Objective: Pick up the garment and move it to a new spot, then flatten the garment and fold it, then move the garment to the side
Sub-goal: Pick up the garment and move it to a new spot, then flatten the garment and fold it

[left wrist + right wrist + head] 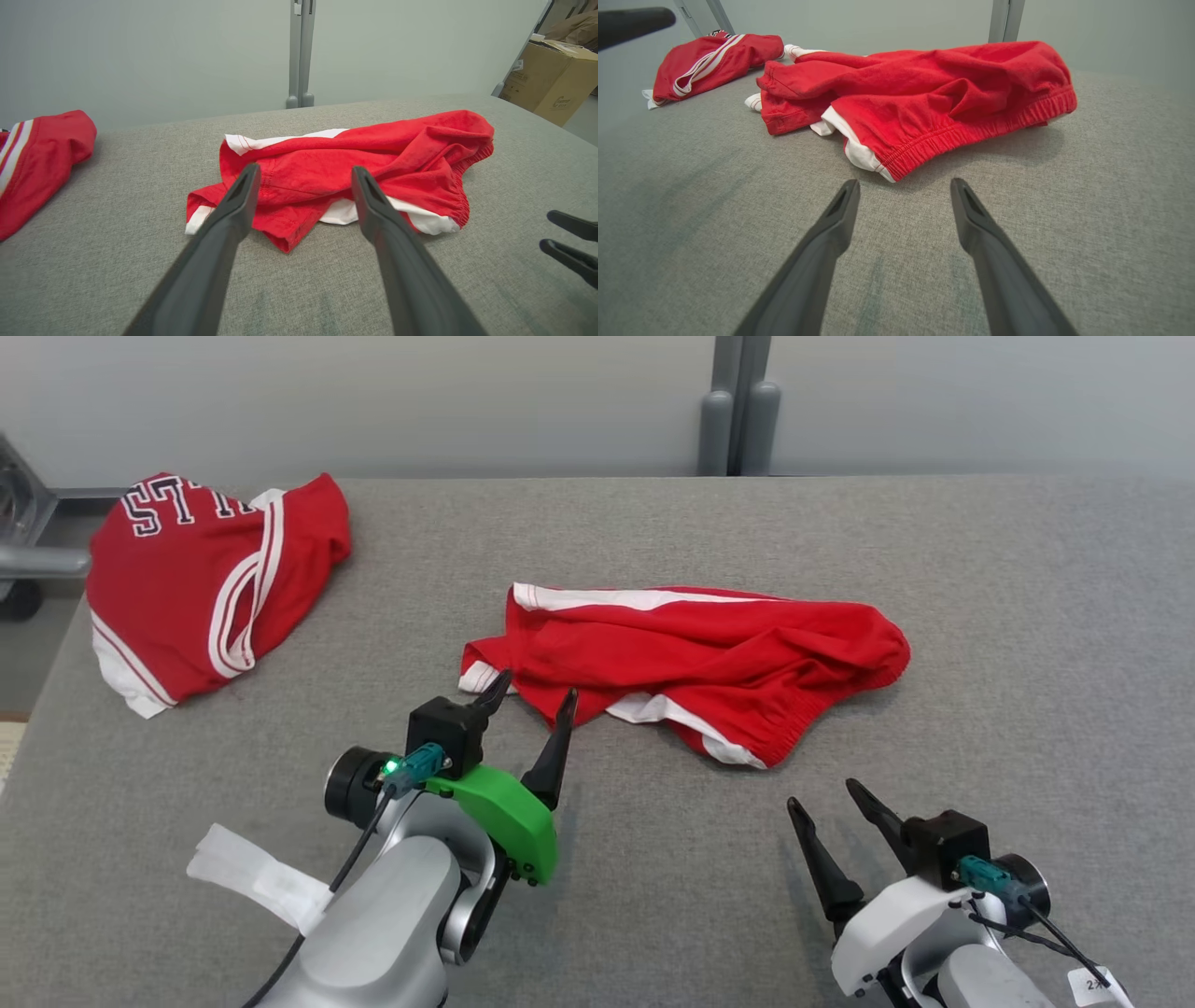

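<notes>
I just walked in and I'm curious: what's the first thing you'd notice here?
The crumpled red shorts in the middle of the grey table jump out first. Next comes the left hand with its bright green cover, open, its tips at the shorts' near-left edge. A red jersey with white stripes lies at the table's far left corner.

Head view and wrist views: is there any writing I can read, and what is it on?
"ST", further letters partly lost in a fold: white block letters on the red jersey.
"2", the rest unclear: white tag at the head view's lower right.
Logo on the cardboard box: too blurred to read.
No writing on the red shorts.
</notes>
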You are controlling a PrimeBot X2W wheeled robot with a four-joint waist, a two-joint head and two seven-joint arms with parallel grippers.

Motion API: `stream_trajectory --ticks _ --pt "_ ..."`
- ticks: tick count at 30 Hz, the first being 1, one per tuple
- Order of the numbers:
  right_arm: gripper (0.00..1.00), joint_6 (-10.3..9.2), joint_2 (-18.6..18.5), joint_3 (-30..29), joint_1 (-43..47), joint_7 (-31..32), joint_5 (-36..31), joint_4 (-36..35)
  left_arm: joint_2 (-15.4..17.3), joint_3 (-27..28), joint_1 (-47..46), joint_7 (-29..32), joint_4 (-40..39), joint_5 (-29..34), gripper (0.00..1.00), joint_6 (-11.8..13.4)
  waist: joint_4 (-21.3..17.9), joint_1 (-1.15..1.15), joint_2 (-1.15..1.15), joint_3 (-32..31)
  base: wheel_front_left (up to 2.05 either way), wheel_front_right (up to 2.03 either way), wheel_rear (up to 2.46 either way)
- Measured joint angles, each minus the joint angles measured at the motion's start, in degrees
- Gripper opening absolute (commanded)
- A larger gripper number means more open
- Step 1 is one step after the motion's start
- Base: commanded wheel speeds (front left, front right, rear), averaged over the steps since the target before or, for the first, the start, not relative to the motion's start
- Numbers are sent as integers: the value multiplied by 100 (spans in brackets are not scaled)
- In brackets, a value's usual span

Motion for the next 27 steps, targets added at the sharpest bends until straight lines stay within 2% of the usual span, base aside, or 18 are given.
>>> stream_trajectory --ticks 12,21,25,27 --pt "100 -2 -76 -243 -555 10 112 791 -5 200 38 -1 -558 207 100 48 738 0 0 301 0 0 0" --pt "100 10 -74 -224 -869 14 133 1229 33 480 182 -1 -761 380 100 94 1083 0 0 624 0 0 0" --pt "78 9 -60 -230 -949 8 133 1227 36 561 268 -1 -847 441 100 94 1101 0 0 674 0 0 0" --pt "75 9 -43 -208 -949 8 133 1220 58 603 314 -1 -873 456 100 96 1069 0 0 675 0 0 0"
